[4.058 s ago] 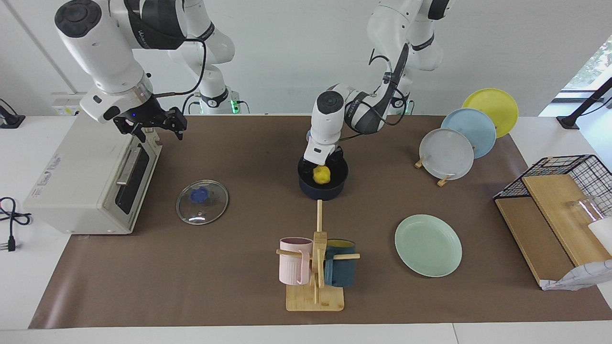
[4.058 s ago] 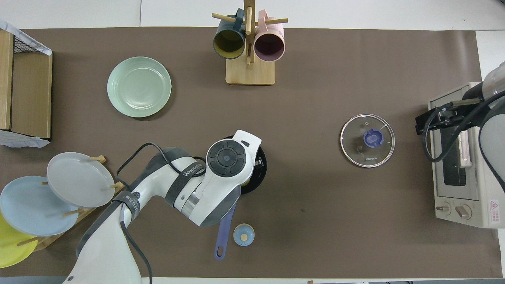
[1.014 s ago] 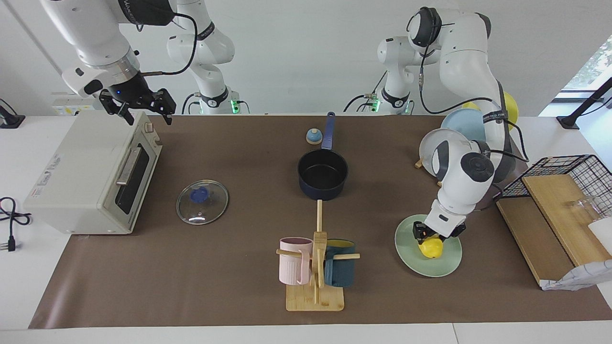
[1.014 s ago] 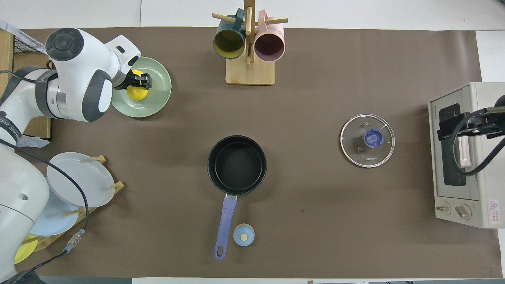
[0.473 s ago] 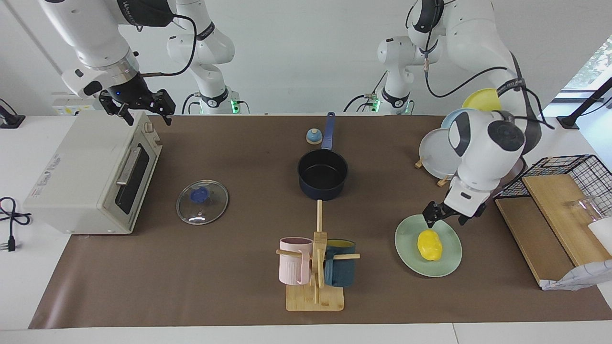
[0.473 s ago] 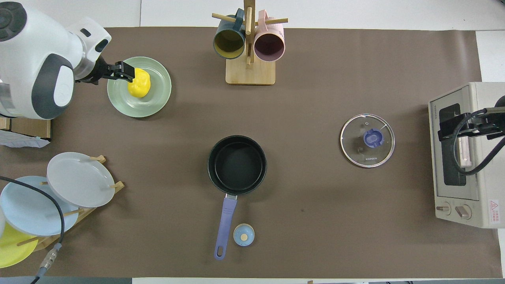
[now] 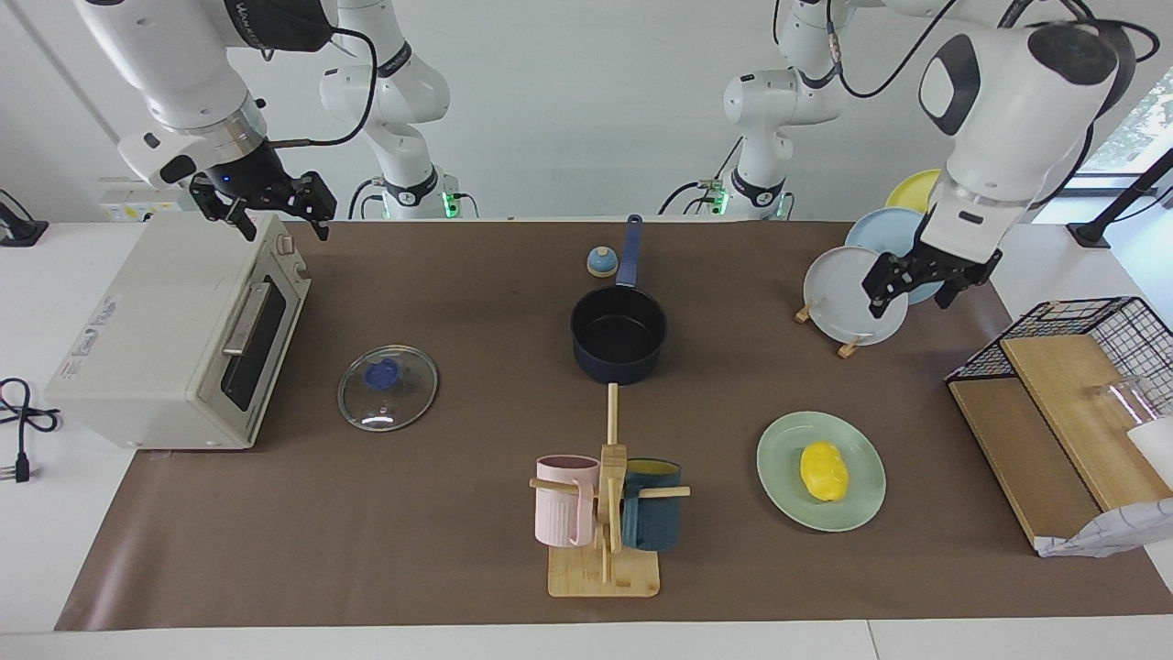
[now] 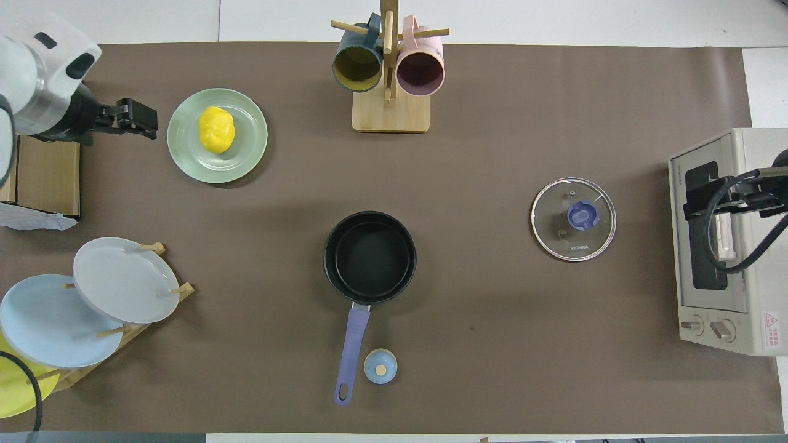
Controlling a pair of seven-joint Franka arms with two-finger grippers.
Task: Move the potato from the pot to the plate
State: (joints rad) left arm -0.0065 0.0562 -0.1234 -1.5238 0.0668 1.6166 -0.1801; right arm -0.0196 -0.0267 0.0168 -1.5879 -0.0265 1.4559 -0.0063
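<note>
Overhead view shows the potato (image 8: 216,129) lying on the plate (image 8: 246,157) in the upper left of the frame, with nothing touching it. The pot (image 8: 369,257) sits in the middle, and its black inside is bare. The job looks done. The potato looks small, light, hard and shiny, so it might slip or roll. A good hold would be across its fat middle, not its ends. The left gripper (image 7: 924,280) hangs high in the upper right of the facing view, over the plate rack (image 7: 848,346), with its jaws spread and nothing in them. The right gripper (image 7: 266,209) waits in the upper left, over the oven (image 7: 137,339), jaws spread too.
</note>
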